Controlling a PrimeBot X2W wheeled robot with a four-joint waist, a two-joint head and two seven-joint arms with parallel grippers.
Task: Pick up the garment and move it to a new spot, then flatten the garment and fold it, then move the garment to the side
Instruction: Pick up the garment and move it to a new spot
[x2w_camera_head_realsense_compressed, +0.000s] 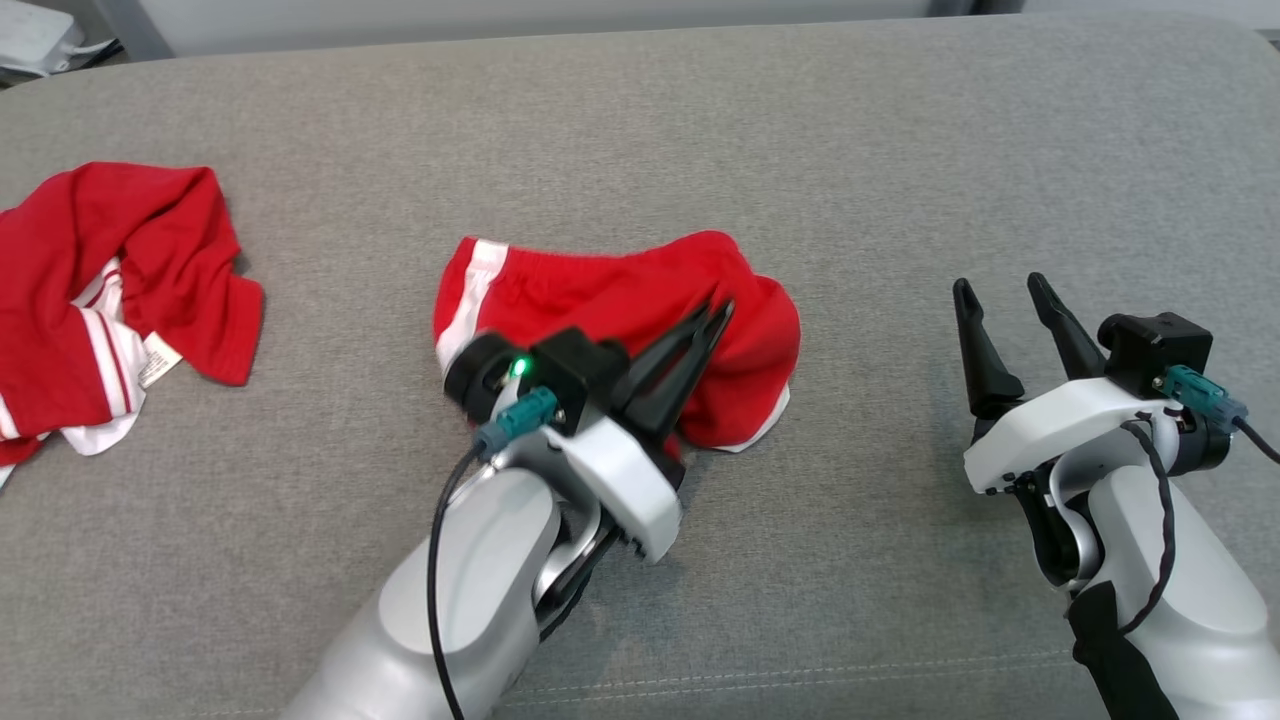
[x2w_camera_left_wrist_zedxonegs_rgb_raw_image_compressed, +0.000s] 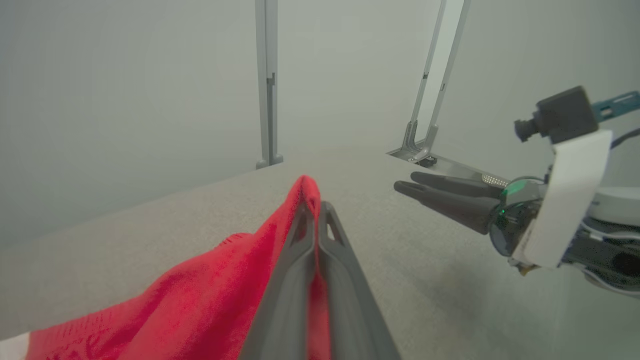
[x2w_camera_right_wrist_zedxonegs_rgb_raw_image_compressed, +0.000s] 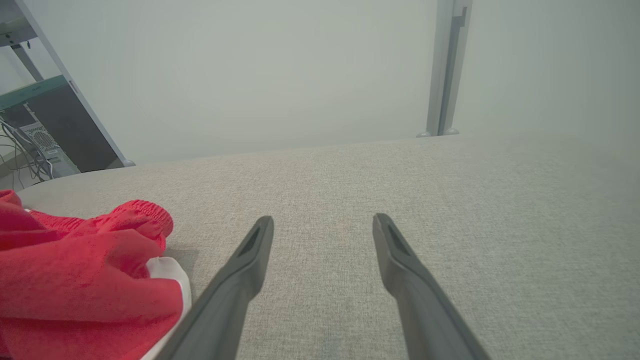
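1. A red garment (x2w_camera_head_realsense_compressed: 600, 290) with a white band (x2w_camera_head_realsense_compressed: 470, 300) along one edge is seen lying bunched near the middle of a grey padded surface (x2w_camera_head_realsense_compressed: 700, 130).
2. The left gripper (x2w_camera_head_realsense_compressed: 722, 310) is laid across the right part of that garment. Its two dark fingers are pressed together and pointed up and to the right in the head view.
3. In the left wrist view, a ridge of the red garment (x2w_camera_left_wrist_zedxonegs_rgb_raw_image_compressed: 200, 300) is drawn up to the tips of the left gripper (x2w_camera_left_wrist_zedxonegs_rgb_raw_image_compressed: 312, 207). Red cloth is seen pinched between the clenched fingers, so the garment is grasped there.
4. The bulk of the cloth is spread on the grey padded surface (x2w_camera_left_wrist_zedxonegs_rgb_raw_image_compressed: 125, 240).
5. The right gripper (x2w_camera_head_realsense_compressed: 1002, 290) is held well to the right of the garment and apart from it. Its fingers are spread wide and nothing is held between them.
6. In the right wrist view, bare grey padded surface (x2w_camera_right_wrist_zedxonegs_rgb_raw_image_compressed: 450, 200) is seen between the parted fingers of the right gripper (x2w_camera_right_wrist_zedxonegs_rgb_raw_image_compressed: 324, 221). The red garment (x2w_camera_right_wrist_zedxonegs_rgb_raw_image_compressed: 75, 280) is seen at the lower left, with its gathered waistband (x2w_camera_right_wrist_zedxonegs_rgb_raw_image_compressed: 145, 210) on the far side.
7. The right gripper (x2w_camera_left_wrist_zedxonegs_rgb_raw_image_compressed: 407, 185) is also caught at the right of the left wrist view.
8. A second red garment (x2w_camera_head_realsense_compressed: 100, 290), striped in white, is left crumpled at the left edge of the surface, well apart from the grasped one.
9. A green light (x2w_camera_head_realsense_compressed: 519, 367) is lit on the left wrist.
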